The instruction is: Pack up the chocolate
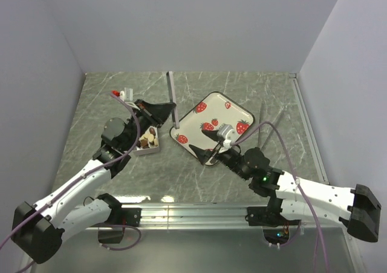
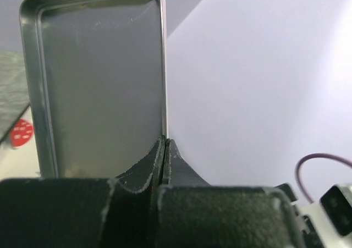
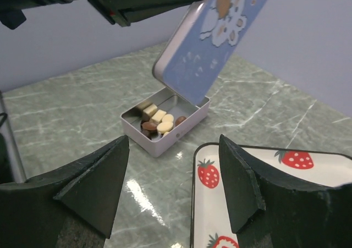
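The chocolate (image 3: 159, 124), small dark brown and cream pieces, lies in one end of an open lilac tin (image 3: 165, 143) on the marble table; it also shows as chocolate (image 1: 149, 141) in the top view. My left gripper (image 2: 165, 143) is shut on the edge of the tin's lid (image 2: 99, 94). It holds the lid upright high above the table, to the right of the tin. The lid (image 3: 214, 33) shows a blue printed face in the right wrist view. My right gripper (image 3: 173, 141) stands open and empty, high over the tray's near-left edge, facing the tin.
A white tray (image 1: 219, 106) printed with red strawberries lies right of the tin; its black rim (image 3: 193, 204) runs between my right fingers. A small red and white part of my left wrist camera shows at the back left. Thin rods (image 1: 266, 124) lie right of the tray. Walls enclose three sides.
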`<state>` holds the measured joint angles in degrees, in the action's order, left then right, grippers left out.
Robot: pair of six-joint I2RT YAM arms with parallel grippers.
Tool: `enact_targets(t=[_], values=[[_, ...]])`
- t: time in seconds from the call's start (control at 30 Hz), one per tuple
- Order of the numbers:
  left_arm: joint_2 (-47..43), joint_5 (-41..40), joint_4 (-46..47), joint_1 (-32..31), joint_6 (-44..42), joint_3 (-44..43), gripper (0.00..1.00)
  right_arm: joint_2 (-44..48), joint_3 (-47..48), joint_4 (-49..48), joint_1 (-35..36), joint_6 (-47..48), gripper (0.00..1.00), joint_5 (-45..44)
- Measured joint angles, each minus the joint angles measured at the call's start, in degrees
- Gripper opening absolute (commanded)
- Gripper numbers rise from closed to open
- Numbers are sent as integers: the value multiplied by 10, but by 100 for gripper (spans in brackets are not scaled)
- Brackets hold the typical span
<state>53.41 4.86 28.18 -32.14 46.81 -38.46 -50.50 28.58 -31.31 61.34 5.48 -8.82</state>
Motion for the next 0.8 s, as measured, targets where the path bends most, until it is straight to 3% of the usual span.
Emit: enact_targets(t=[0.43,0.8], values=[[18,-40,158,-46,71,57,1,-93,-19,-179,85,86,73,-155],[43,-47,249,-99,113,80,1,-114,-32,-261,104,114,73,-178]])
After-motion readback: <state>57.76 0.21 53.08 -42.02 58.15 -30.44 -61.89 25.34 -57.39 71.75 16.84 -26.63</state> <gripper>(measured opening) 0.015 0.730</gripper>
